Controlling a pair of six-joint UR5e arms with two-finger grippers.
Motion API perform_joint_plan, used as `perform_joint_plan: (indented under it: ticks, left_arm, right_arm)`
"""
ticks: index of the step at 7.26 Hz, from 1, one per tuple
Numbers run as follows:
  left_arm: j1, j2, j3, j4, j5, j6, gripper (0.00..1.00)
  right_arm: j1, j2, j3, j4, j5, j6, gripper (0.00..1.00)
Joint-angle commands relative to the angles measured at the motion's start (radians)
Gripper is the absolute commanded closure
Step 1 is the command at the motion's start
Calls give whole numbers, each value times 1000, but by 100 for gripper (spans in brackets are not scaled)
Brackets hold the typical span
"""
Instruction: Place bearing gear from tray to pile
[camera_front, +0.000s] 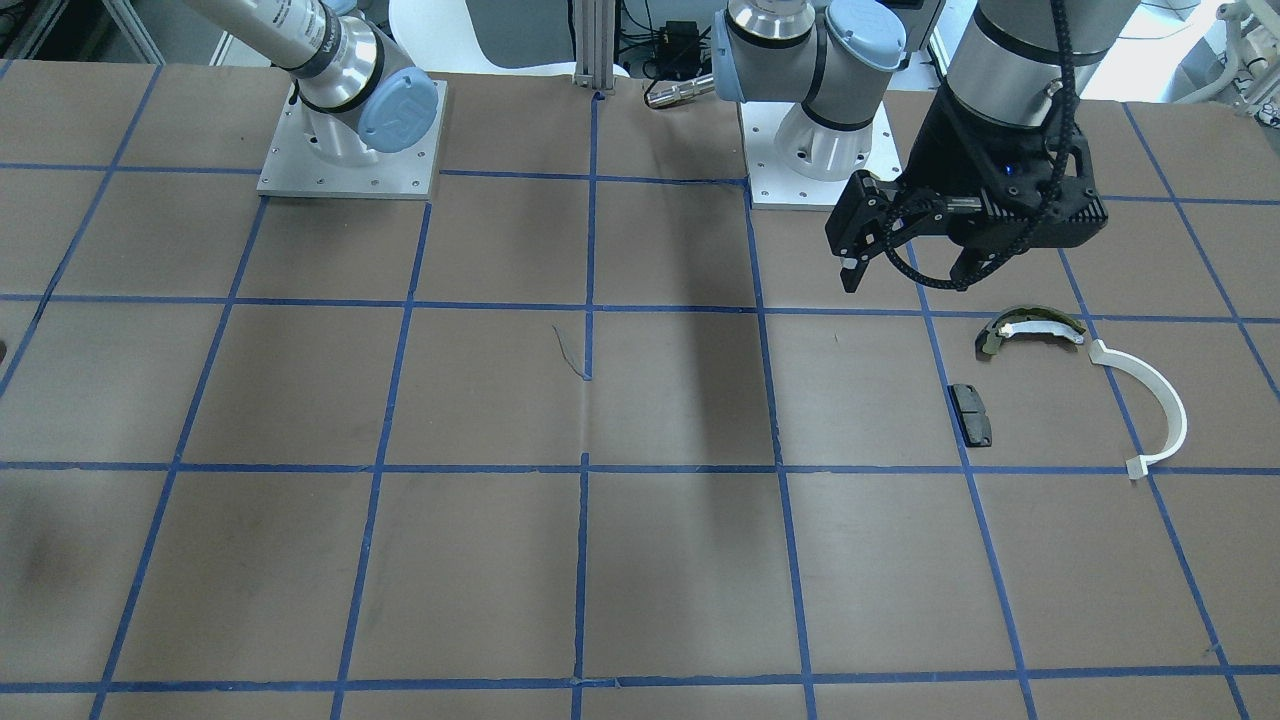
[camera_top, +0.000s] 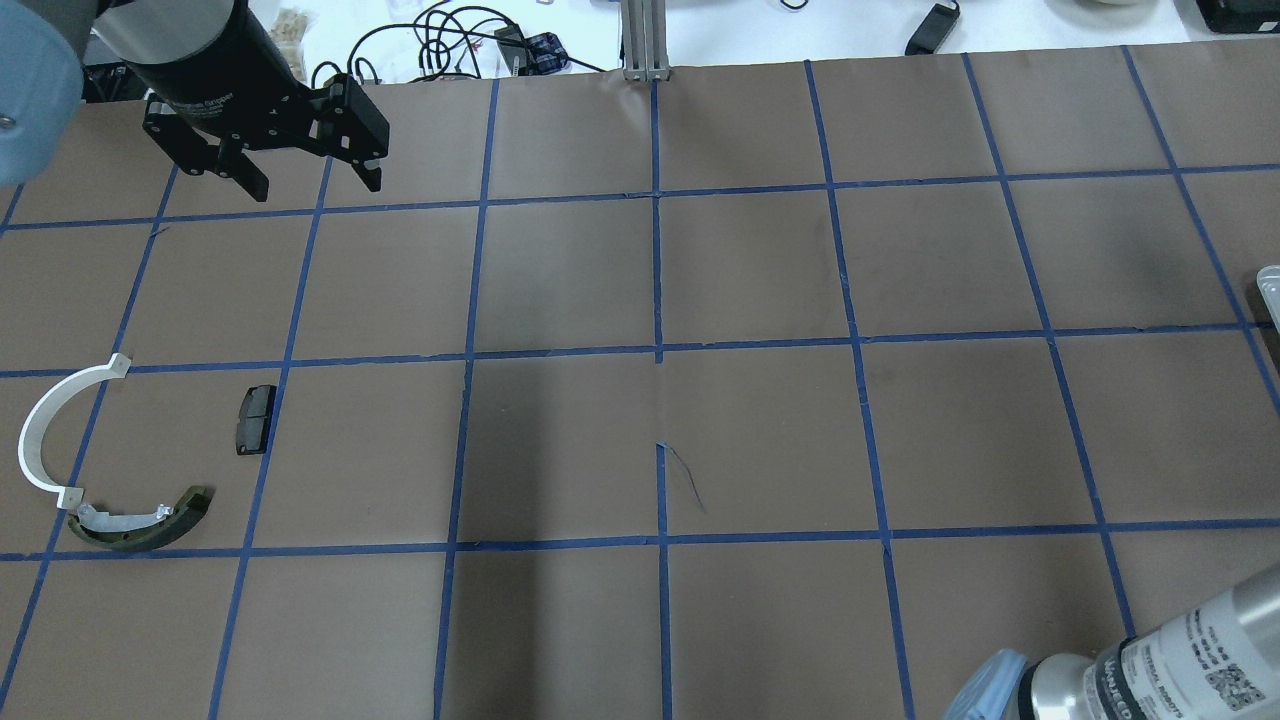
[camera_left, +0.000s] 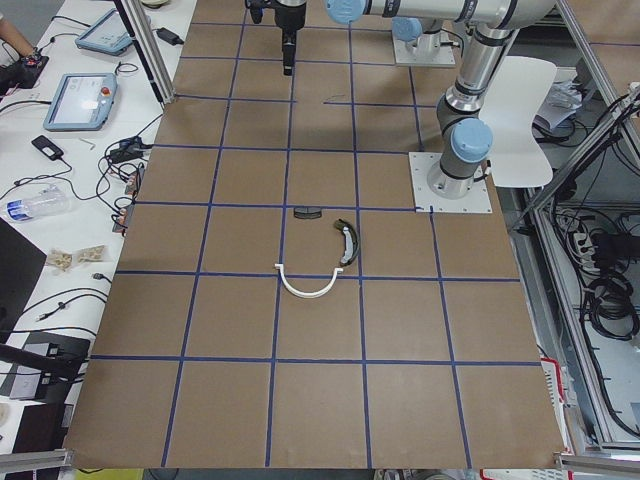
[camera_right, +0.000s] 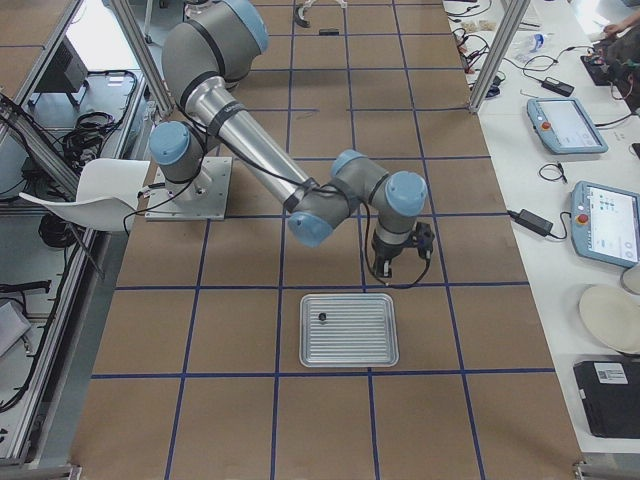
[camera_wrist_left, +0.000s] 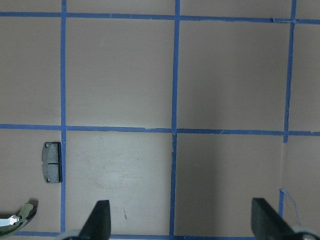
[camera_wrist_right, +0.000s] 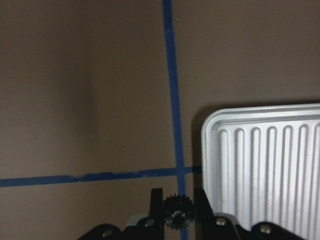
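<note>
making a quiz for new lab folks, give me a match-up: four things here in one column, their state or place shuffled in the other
Things:
1 gear
2 tray
3 white half-ring
4 left tool

States:
A open, empty
B ribbed silver metal
C lying by the olive shoe
D clamped in the right tool

Pairs: 1-D, 2-B, 3-C, 4-A

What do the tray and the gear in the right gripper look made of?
The tray: probably bare aluminium or steel sheet, going by its silvery sheen and pressed ribs. The bearing gear: dark, matte, small teeth; blackened metal or plastic, the picture leaves it open.
</note>
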Motion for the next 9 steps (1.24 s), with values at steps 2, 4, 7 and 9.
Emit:
perform_joint_plan:
  ticks: [2,4,7,9]
  left_arm:
    - [0,-8,3,2,0,-1,0]
    - [0,-5,2,0,0,0,0]
    - [0,-5,3,0,1,-3,0]
    - [0,-5,5,2,1,-3,0]
  right_arm:
    - [319,-64,68,57,30,307,100]
    - [529,-69,123,16,62,496,100]
    - [837,-58,132,-49,62,816,100]
    - [931,-55,137,-50,86,897,100]
